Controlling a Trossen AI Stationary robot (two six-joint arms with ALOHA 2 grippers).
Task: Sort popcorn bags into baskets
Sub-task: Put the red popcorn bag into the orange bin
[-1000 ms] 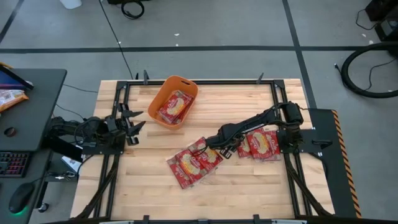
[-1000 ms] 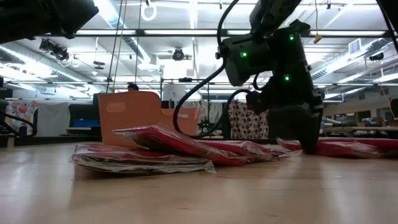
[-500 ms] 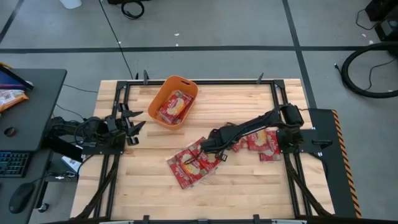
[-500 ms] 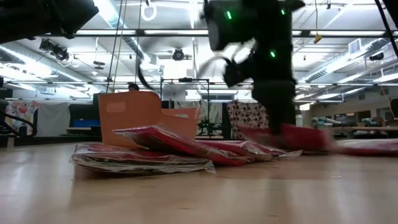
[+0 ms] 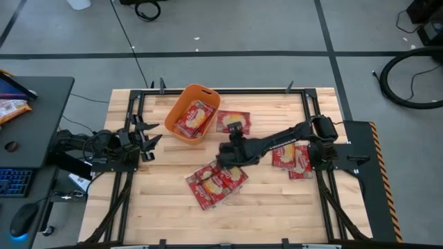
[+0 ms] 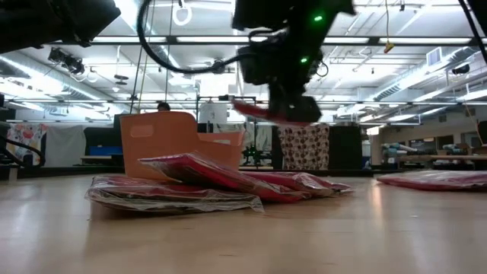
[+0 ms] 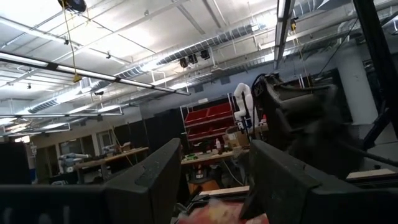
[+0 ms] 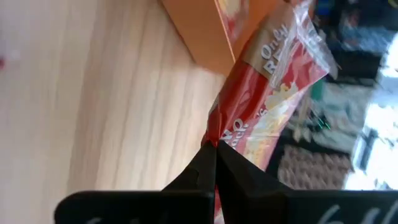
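A red popcorn bag (image 5: 233,122) with a yellow picture is in the air just right of the orange basket (image 5: 194,112). My right gripper (image 5: 234,135) is shut on it. The basket stands near the table's far edge and has red bags (image 5: 193,117) lying in it. A loose pile of bags (image 5: 216,182) lies flat at the table's middle. Two more bags (image 5: 291,157) lie toward the right side. My left gripper (image 5: 148,134) is open and waits at the table's left edge. My right gripper pinches the popcorn bag by its near edge (image 8: 216,132) between the two fingertips (image 8: 205,160). The fingers point toward the table's far edge. The bag (image 6: 265,112) is lifted clear and sticks out past the fingertips, nearly level.
The right arm (image 5: 284,140) stretches from the table's right edge across the middle, above the bags there. Bare wood shows along the near edge and at the far right. A black metal frame (image 5: 228,90) borders the table.
My right gripper took a bag from the group on the right and lifted it off the table. It carried the bag toward the left and far edges, up beside the basket. The bag now hangs clear in the air. The other bags stayed in place.
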